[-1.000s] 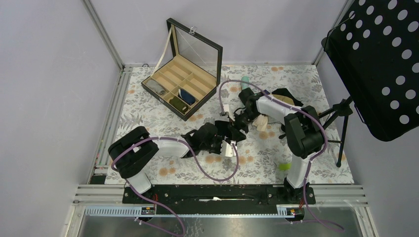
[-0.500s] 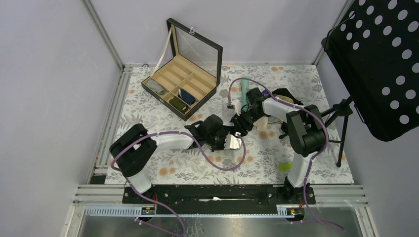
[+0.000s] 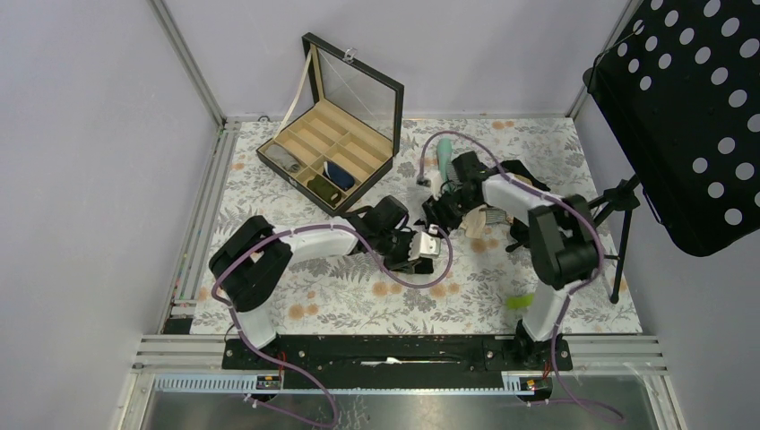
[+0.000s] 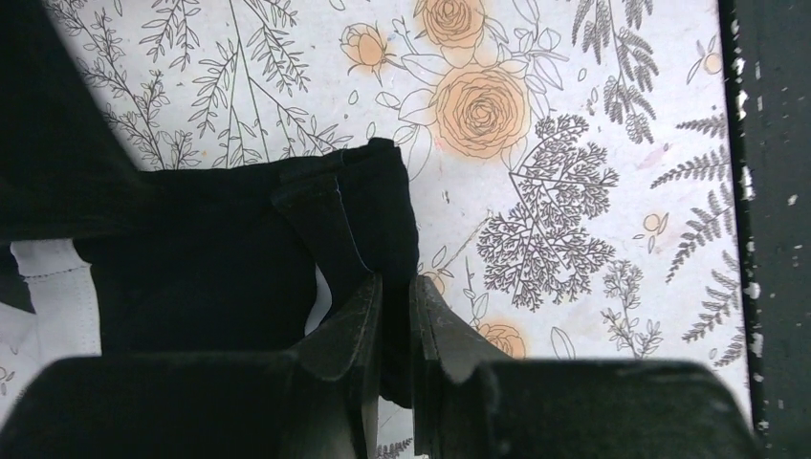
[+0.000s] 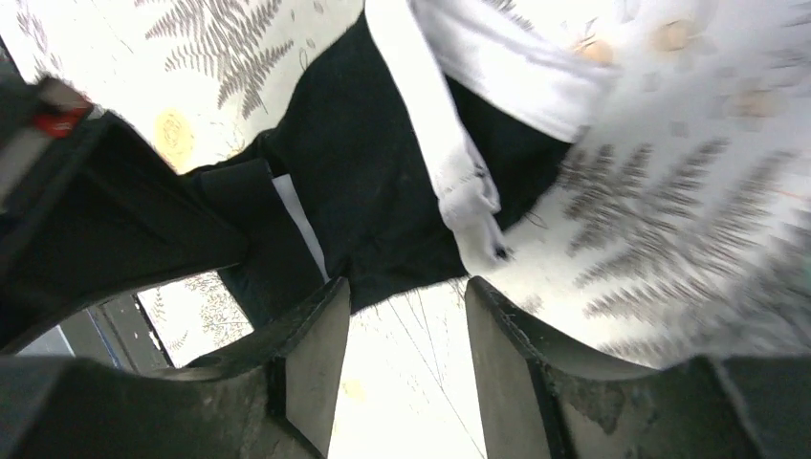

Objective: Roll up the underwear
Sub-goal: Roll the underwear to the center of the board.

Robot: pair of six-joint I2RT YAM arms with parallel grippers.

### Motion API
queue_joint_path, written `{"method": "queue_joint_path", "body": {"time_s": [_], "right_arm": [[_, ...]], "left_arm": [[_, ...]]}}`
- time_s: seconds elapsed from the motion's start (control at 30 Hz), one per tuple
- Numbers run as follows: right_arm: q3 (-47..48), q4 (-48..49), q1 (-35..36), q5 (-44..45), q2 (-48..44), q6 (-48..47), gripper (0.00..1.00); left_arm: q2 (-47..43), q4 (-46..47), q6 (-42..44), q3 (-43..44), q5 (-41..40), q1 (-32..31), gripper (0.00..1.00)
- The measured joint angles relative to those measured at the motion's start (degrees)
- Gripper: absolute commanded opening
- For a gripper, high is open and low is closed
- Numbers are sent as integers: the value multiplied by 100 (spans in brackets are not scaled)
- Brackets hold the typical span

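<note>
The underwear (image 4: 220,249) is a dark, nearly black cloth with a white waistband (image 5: 435,143), lying partly folded on the flowered table. My left gripper (image 4: 395,296) is shut on a folded edge of it, with dark cloth pinched between the fingers. In the top view that gripper (image 3: 414,244) sits mid-table, and the underwear (image 3: 403,231) is bunched around it. My right gripper (image 5: 406,296) stands open just short of the cloth's hem, with only bright table between its fingers. From above, the right gripper (image 3: 437,213) is close behind and to the right of the left one.
An open wooden box (image 3: 327,157) with compartments holding rolled items stands at the back left. A tan garment (image 3: 488,219) and a black garment (image 3: 520,170) lie by the right arm. A teal object (image 3: 445,157) lies behind. A black perforated stand (image 3: 690,116) overhangs the right side.
My left arm has kept the held cloth in about the same place. The right gripper has drawn back and its jaws have narrowed somewhat.
</note>
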Motion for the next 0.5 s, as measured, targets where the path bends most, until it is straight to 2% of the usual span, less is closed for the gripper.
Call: {"method": "queue_joint_path", "body": {"time_s": [0.1, 0.23, 0.33, 0.5], "right_arm": [[-55, 155, -267, 7, -664, 186, 63], [-614, 968, -874, 208, -2159, 505, 67], [-1381, 1504, -1051, 374, -3182, 409, 68], [-3075, 1777, -1014, 354, -4339, -431, 66]], "left_arm": [[72, -223, -166, 170, 214, 96, 0], [214, -511, -407, 420, 601, 256, 0], [433, -798, -590, 686, 988, 415, 0], [962, -1189, -949, 1147, 1742, 752, 0]]}}
